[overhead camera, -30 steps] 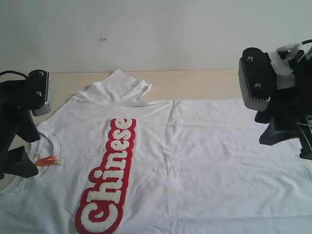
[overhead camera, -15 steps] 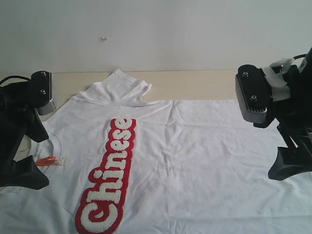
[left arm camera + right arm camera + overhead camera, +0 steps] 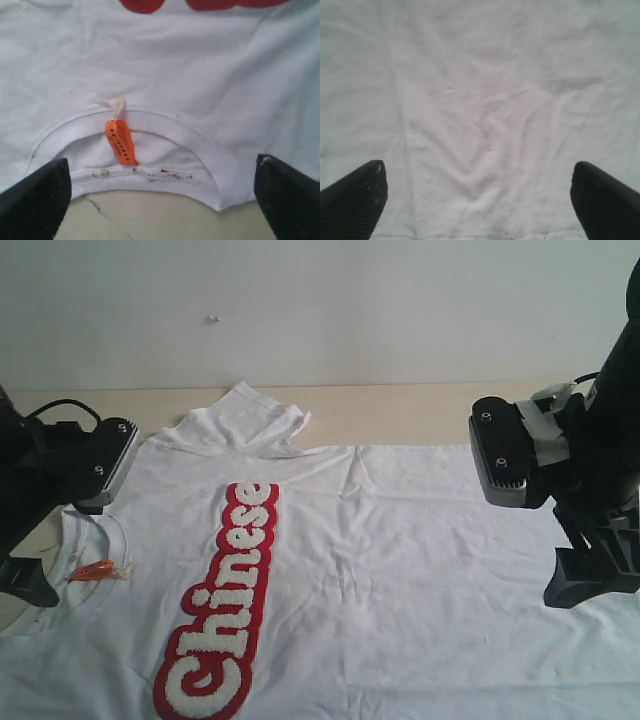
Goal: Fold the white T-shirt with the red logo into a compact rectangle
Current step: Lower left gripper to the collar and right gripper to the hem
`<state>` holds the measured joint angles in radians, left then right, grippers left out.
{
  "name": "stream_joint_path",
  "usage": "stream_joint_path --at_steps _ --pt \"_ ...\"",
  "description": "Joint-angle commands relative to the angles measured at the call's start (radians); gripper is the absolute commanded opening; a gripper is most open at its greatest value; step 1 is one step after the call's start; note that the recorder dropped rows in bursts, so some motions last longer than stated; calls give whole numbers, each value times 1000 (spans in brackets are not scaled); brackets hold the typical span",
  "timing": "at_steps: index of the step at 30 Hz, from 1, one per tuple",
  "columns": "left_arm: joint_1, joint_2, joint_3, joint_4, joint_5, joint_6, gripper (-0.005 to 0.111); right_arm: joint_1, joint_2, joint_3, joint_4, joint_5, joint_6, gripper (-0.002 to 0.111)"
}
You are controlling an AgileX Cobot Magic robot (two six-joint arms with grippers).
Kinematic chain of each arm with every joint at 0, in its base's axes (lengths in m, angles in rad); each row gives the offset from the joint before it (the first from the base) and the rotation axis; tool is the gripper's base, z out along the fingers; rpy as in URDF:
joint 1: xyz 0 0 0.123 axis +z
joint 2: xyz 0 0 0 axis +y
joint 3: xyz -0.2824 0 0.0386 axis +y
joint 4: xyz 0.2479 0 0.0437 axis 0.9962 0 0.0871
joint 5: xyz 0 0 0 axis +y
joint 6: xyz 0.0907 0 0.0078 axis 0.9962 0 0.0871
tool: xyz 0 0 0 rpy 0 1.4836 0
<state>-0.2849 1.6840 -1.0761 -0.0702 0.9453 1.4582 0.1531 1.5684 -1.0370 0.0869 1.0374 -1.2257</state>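
White T-shirt [image 3: 400, 540] spread flat, wrinkled; red logo [image 3: 228, 598] face-up.

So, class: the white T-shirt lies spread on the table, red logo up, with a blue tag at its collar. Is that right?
Not quite: the collar tag is orange, not blue; the left wrist view shows it. The white T-shirt does lie spread, red logo up.

Lighting even, diffuse and fairly bright; source not identifiable. Faint soft shadows lie in the creases of the white T-shirt [image 3: 400, 570]. Exterior view slightly grainy, cool cast. Both wrist views soft, fabric weave unresolved
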Motion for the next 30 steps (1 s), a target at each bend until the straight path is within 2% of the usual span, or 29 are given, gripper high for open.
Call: stream_joint_path --at_steps 1,6,24,30 --pt "-1 91 -77 22 13 29 94 2 15 5 -19 -63 -4 95" --pt "7 163 -109 22 -14 29 94 2 43 5 -19 -91 -11 95" --pt "7 187 -109 -39 -88 22 95 2 90 5 -19 -174 -73 95" --pt "20 189 -109 -52 -80 -30 95 -45 115 5 -19 -202 -146 95"
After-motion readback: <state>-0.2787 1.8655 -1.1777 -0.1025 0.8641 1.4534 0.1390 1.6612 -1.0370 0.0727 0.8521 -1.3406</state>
